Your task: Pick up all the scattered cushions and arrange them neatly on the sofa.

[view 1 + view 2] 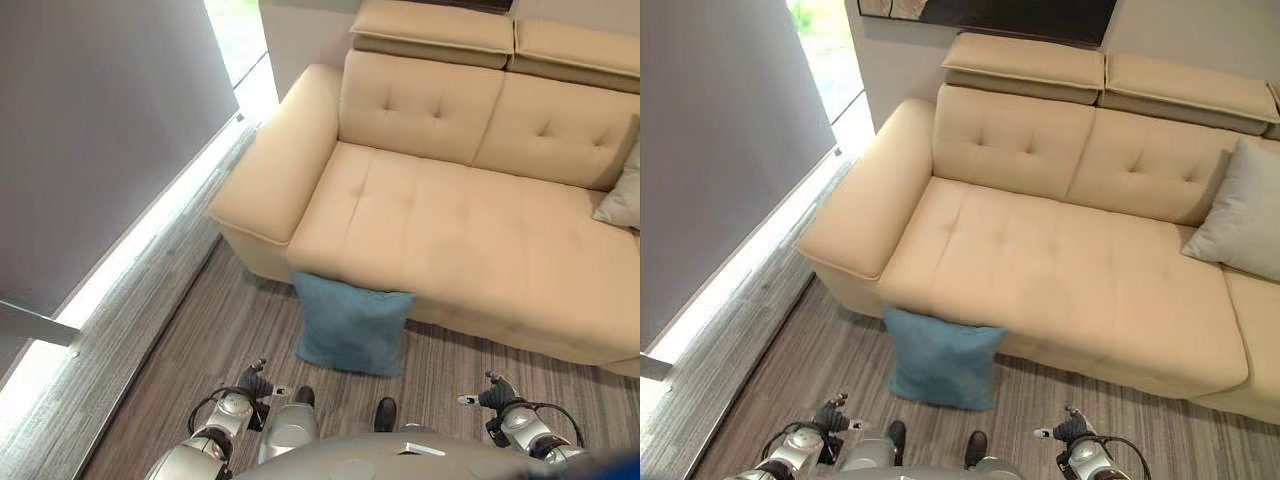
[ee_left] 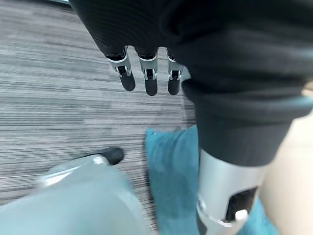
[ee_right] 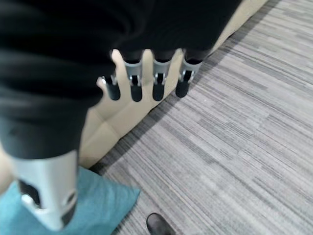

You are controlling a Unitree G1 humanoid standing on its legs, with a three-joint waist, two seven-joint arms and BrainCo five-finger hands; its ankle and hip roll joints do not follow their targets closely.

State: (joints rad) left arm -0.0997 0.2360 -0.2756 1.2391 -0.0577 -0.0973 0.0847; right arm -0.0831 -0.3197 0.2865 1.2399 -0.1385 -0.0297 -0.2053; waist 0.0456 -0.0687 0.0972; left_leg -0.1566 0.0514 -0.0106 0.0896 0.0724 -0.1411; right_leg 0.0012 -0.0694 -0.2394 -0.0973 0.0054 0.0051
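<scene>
Blue cushion leans on sofa front, ahead between my left hand and right hand; both relaxed, empty.

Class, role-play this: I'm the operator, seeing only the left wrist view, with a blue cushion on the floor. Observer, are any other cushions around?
Observer: Yes, one grey cushion sits on the sofa, leaning on its backrest toward the right.
Operator: Where does the blue one stand?
Observer: The blue cushion stands upright against the sofa's front, near the armrest.
Operator: Is the right robot hand free?
Observer: The right robot hand hangs over the floor, fingers straight, holding nothing.
</scene>
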